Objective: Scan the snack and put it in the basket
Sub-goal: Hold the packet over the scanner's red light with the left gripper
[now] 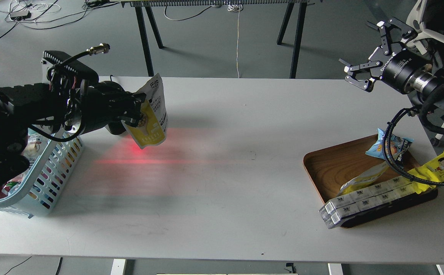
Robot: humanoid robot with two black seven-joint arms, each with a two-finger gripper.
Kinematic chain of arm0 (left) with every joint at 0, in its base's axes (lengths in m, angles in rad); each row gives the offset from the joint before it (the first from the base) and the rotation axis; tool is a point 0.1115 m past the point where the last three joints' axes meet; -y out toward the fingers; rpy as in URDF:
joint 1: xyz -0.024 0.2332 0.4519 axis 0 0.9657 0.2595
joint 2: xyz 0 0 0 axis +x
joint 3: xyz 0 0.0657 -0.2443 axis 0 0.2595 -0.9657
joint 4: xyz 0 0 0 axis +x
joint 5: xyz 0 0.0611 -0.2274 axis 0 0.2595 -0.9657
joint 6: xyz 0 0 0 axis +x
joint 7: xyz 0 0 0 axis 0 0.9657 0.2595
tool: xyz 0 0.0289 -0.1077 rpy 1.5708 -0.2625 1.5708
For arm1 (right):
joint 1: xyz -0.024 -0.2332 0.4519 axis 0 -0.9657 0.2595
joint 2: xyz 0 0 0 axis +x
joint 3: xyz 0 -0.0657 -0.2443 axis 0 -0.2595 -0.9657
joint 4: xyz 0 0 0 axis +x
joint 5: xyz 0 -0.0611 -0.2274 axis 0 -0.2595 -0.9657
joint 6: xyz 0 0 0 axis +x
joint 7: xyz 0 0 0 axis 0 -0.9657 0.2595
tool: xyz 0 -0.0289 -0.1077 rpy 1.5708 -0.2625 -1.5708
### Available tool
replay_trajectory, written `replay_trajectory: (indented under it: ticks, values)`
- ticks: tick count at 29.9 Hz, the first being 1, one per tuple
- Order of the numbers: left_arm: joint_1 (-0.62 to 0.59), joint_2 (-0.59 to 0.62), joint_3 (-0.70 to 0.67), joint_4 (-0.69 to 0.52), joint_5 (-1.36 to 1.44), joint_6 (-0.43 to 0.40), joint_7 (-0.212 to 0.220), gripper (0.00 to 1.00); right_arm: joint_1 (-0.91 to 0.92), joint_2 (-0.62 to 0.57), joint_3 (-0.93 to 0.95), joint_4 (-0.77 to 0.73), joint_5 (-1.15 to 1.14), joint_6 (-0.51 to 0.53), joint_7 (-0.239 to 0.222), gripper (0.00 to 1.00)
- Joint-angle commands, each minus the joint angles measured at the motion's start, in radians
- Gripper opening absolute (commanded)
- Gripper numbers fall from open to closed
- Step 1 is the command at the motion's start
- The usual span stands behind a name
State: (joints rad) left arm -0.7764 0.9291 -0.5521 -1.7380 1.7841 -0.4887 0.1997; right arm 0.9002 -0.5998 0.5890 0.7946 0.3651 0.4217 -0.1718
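Observation:
My left gripper [138,110] is shut on the snack [152,114], a yellow and white stand-up pouch with dark print. It holds the pouch in the air over the table's left part, right of the basket [59,164]. The pouch hangs in front of a black scanner [115,128], which is mostly hidden behind my arm; red scanner light falls on the table under the pouch. The light blue slotted basket stands at the left table edge, partly under my left arm, with some packets inside. My right gripper [368,53] is open and empty, raised high at the far right.
A brown wooden tray [333,168] at the right holds a blue snack bag [392,147], a long yellow cartoon-face packet [441,166], another yellow pouch and white boxes [363,200]. A black cable hangs from my right arm over the tray. Table legs stand behind the table.

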Motion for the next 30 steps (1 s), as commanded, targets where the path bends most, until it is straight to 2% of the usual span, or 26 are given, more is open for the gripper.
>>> replay_trajectory:
  ticks: [1, 6, 19, 24, 30]
  values:
    - [0.002, -0.003, 0.000, -0.003, -0.025, 0.000, 0.020, 0.00, -0.001, 0.000, 0.000, 0.000, 0.000, 0.000, 0.000, 0.97]
    - [0.000, -0.012, -0.006, -0.009, -0.025, 0.000, 0.006, 0.00, 0.000, 0.000, 0.000, 0.000, 0.000, 0.000, 0.000, 0.97]
    - [-0.003, -0.004, -0.034, -0.025, -0.029, 0.000, 0.001, 0.00, 0.000, 0.000, -0.001, 0.000, 0.000, 0.000, 0.000, 0.97]
    - [-0.003, 0.031, -0.091, -0.025, -0.031, 0.000, -0.034, 0.00, 0.002, 0.000, -0.001, 0.000, 0.000, 0.000, 0.000, 0.97]
    - [-0.003, 0.128, -0.164, -0.025, -0.077, 0.000, -0.086, 0.00, 0.002, 0.000, -0.001, 0.000, -0.002, 0.000, 0.000, 0.97]
